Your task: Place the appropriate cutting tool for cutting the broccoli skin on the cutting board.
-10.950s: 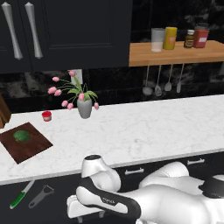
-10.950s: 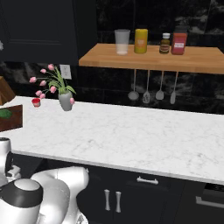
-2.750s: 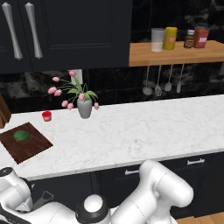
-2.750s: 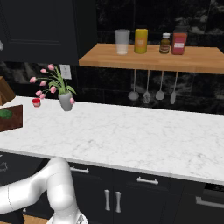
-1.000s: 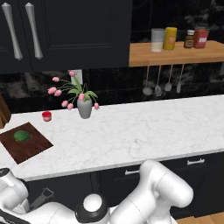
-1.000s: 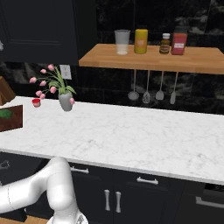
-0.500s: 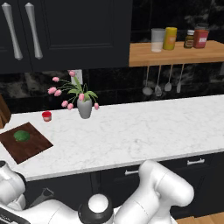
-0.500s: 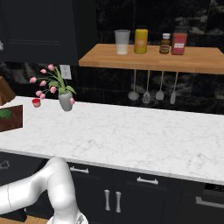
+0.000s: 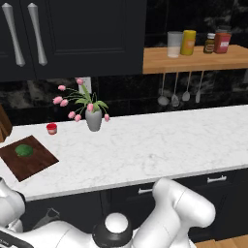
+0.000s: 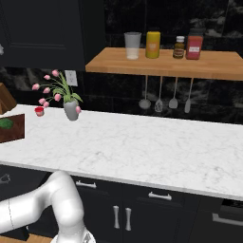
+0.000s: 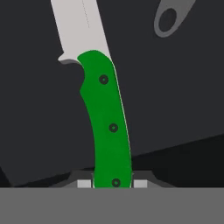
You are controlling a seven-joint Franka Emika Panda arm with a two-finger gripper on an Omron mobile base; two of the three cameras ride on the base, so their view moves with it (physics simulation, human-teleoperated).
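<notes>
In the hand view the cutting tool, a slim knife with a bright green handle and pale blade, is held above a dark surface. My gripper is shut on the end of its handle, with a fingertip pressed against each side. The dark reddish-brown cutting board lies at the left end of the white counter with the broccoli on it. From the right base view the cutting board and broccoli sit at the left edge. My arm reaches down below the counter's left front.
A grey peeler lies close beside the knife, and the peeler's handle pokes out by my arm. A red cup and a flower vase stand behind the board. The shelf carries jars, with utensils hanging under it.
Since the oldest frames the arm has swung down to the lower left, over where the knife and peeler lay. In the last second its end only shifted slightly.
</notes>
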